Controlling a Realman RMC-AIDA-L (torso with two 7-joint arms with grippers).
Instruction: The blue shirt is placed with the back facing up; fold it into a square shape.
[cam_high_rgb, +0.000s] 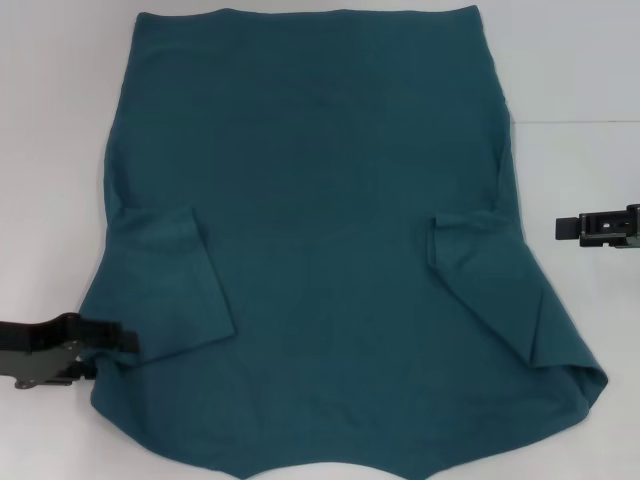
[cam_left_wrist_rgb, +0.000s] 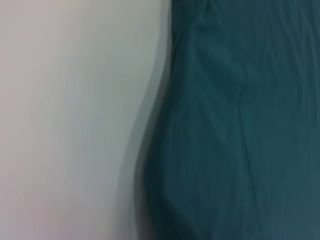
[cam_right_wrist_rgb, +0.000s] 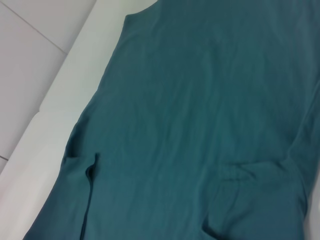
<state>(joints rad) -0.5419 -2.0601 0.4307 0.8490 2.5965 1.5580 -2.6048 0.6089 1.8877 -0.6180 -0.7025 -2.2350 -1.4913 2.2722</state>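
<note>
Hands first: our left hand (cam_high_rgb: 105, 340) sits low at the left edge of the blue shirt (cam_high_rgb: 320, 220), its tip touching or just over the cloth beside the folded-in left sleeve (cam_high_rgb: 175, 290), and it is wide open; our right hand (cam_high_rgb: 572, 227) hangs well off the cloth over the bare white desk (cam_high_rgb: 580, 70), and we cannot tell whether it is clenched or released. Going from big to small, the shirt lies flat and plain side up, filling most of the desk, hem at the far edge and collar end nearest us, running out of the head view. Both sleeves are already turned in onto the body, the right sleeve (cam_high_rgb: 470, 255) lying more creased than the left. The left wrist view shows only the shirt's long side edge against the desk. We judge that the step in hand is folding the left side inward. To do it well we should pinch the edge through both layers, lift only a little, carry it across parallel to the side seam, and keep the sleeve tucked underneath.
</note>
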